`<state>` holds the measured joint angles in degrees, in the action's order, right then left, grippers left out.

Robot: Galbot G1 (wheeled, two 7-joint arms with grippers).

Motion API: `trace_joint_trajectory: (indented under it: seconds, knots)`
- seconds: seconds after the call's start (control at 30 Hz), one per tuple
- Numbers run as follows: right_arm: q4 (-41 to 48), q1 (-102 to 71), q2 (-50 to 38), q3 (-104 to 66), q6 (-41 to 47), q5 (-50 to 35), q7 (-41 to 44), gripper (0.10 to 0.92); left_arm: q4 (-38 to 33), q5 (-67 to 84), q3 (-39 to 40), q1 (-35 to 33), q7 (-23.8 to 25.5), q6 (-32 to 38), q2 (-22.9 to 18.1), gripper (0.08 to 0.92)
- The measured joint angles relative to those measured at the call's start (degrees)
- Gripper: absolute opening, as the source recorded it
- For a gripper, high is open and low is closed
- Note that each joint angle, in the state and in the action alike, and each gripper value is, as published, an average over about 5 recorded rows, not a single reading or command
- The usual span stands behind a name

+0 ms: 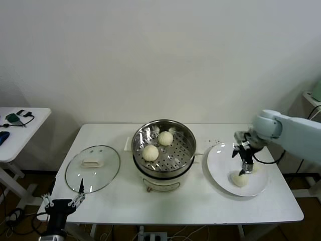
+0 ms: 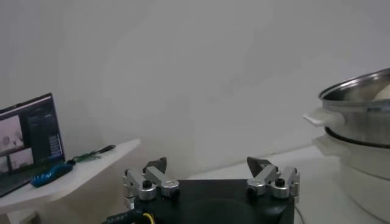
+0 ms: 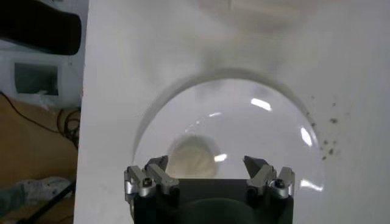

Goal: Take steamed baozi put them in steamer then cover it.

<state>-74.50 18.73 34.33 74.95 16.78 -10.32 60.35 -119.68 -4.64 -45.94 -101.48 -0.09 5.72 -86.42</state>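
Two baozi (image 1: 241,178) lay on the plate (image 1: 215,160) under your right gripper (image 1: 244,168), whose claw stood wide open, holding nothing; you needed to centre before closing gently. Beyond, the steamer (image 1: 163,145) held two, with the cover (image 1: 93,167) beside it.

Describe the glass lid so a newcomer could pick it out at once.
On the white table, look to the left of the steel steamer in the middle. The cover lies flat there: round and see-through, with a cream handle at its centre, unlike the opaque white plate on the other side.
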Motion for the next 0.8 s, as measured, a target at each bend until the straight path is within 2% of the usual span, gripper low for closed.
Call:
trace_joint_trajectory:
  seconds: [0.67,0.8]
  knots:
    - [8.2,-12.1,4.2,-10.1,-1.6,7.4,0.0,0.821,0.9,-0.5,-0.2,-0.4,-0.1,0.1,-0.6,0.823]
    - [8.4,-12.3,4.3,-10.3,-1.9,7.6,0.3,0.770,0.9,-0.6,-0.2,-0.5,-0.1,0.2,-0.6,0.823]
